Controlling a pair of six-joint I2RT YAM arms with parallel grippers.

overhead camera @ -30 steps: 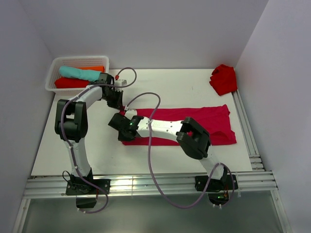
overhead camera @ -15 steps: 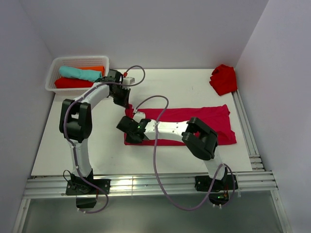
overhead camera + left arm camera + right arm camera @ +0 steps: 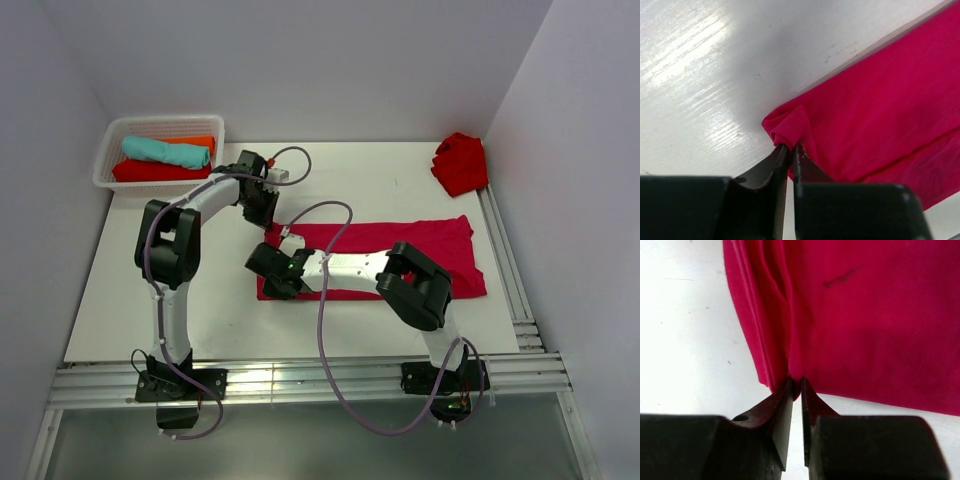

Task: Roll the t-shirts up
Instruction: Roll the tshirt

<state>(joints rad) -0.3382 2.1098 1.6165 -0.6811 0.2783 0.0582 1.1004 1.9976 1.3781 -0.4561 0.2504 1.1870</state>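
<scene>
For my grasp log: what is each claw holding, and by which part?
Both hold the crimson shirt at its left end: the left claw pinches the bunched far corner, the right claw the folded near corner.

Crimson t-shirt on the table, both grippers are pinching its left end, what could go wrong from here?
The left gripper holds only a small bunched corner of the crimson t-shirt, so it may slip free as the roll starts. The right gripper pinches several stacked folds; the ends could roll unevenly. The right arm's cable loops over the cloth and might snag it.
</scene>
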